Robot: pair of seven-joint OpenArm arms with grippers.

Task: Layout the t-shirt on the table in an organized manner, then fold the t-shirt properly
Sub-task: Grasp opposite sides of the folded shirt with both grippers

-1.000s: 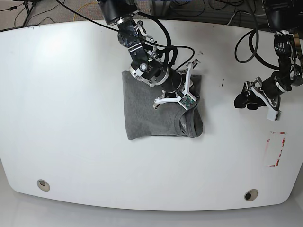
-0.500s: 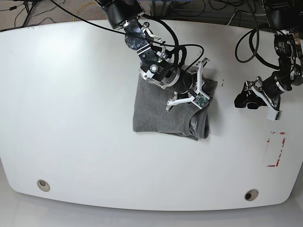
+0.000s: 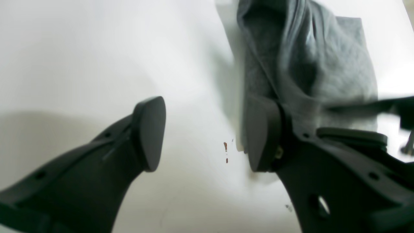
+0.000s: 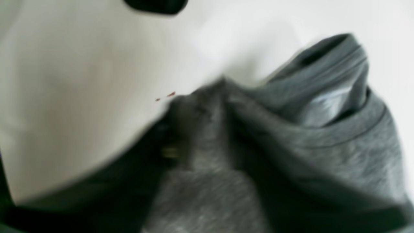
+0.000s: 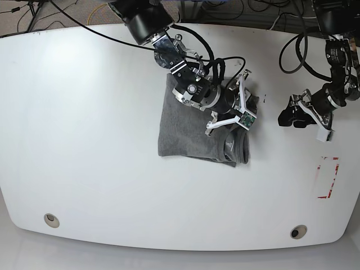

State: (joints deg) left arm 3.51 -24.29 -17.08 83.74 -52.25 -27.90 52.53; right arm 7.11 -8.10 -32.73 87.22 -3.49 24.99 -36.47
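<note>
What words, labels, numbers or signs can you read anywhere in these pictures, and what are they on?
None can be read.
The red-and-white tape mark on the table carries no letters.
The t-shirt shows no print; no label inside its collar can be made out.
The small red specks on the table are marks, not text.

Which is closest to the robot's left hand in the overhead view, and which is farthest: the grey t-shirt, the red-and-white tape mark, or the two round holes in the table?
From the left hand, on the view's right side:
1. The red-and-white tape mark, just below it near the right edge.
2. The t-shirt, across toward the middle, under the other hand.
3. The right-hand hole, at the front edge.
4. The left-hand hole, at the far front-left corner.
</note>
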